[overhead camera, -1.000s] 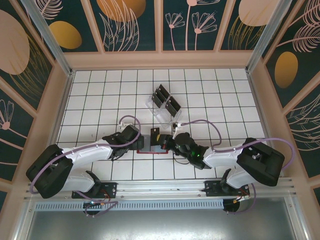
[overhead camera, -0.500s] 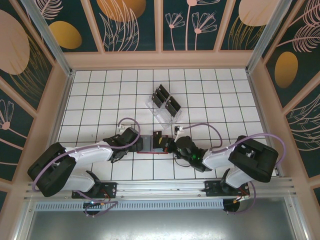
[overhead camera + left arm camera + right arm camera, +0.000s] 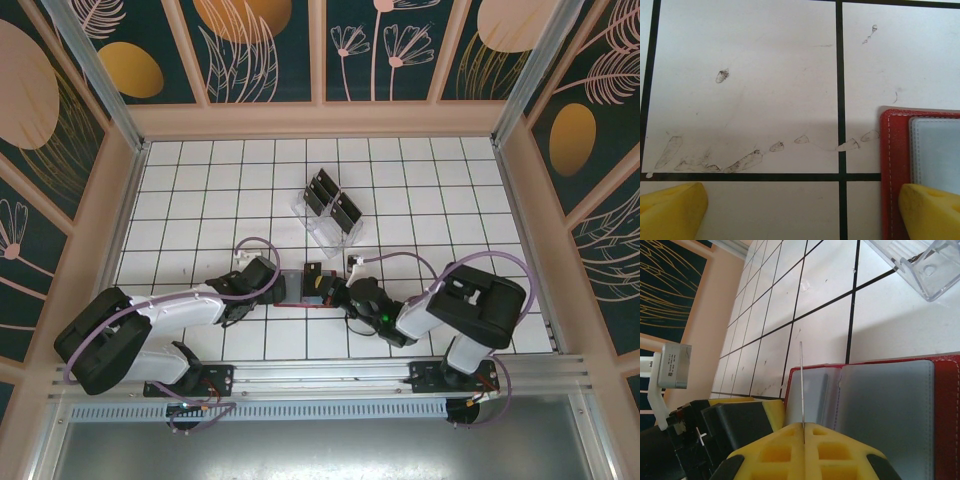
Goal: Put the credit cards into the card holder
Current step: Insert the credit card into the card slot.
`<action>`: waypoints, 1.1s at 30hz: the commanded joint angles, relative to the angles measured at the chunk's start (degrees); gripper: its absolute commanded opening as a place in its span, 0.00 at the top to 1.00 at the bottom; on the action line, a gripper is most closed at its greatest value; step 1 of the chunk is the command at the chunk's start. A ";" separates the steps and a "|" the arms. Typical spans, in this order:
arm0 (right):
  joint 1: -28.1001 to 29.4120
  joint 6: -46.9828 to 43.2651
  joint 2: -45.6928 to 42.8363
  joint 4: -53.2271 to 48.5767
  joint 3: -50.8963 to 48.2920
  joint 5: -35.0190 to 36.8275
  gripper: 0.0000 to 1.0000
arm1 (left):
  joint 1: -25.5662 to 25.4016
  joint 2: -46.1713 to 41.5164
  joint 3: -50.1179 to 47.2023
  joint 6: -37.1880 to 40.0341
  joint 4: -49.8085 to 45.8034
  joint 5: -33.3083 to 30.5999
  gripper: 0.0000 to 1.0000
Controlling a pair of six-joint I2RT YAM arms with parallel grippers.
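One thin dark card (image 3: pixel 802 385) pinched edge-on between the pressed-together yellow pads of right gripper (image 3: pixel 803 437), held nearly flat over the right grey-blue pocket of open red folding wallet (image 3: pixel 944 415). Contact between card edge and pocket: cannot tell. Wallet lying flat on white gridded table (image 3: pixel 200 200), near the middle of its near side, between both grippers. Left gripper (image 3: pixel 800 215) at the wallet's left end, fingers spread: one yellow fingertip (image 3: pixel 932 212) over the red border, the other over bare tile. Further dark cards (image 3: pixel 330 200) standing in clear plastic slotted rack (image 3: pixel 318 228), just beyond the wallet.
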 commanded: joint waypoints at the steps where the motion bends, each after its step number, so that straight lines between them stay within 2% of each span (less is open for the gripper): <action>1: 0.71 0.70 2.14 6.41 0.06 3.33 1.00 | -0.09 0.40 -1.89 -1.39 -1.41 1.66 0.01; 33: 1.75 7.88 12.33 17.78 -0.26 2.92 1.00 | -0.09 0.15 -2.20 -1.18 -1.23 1.82 0.01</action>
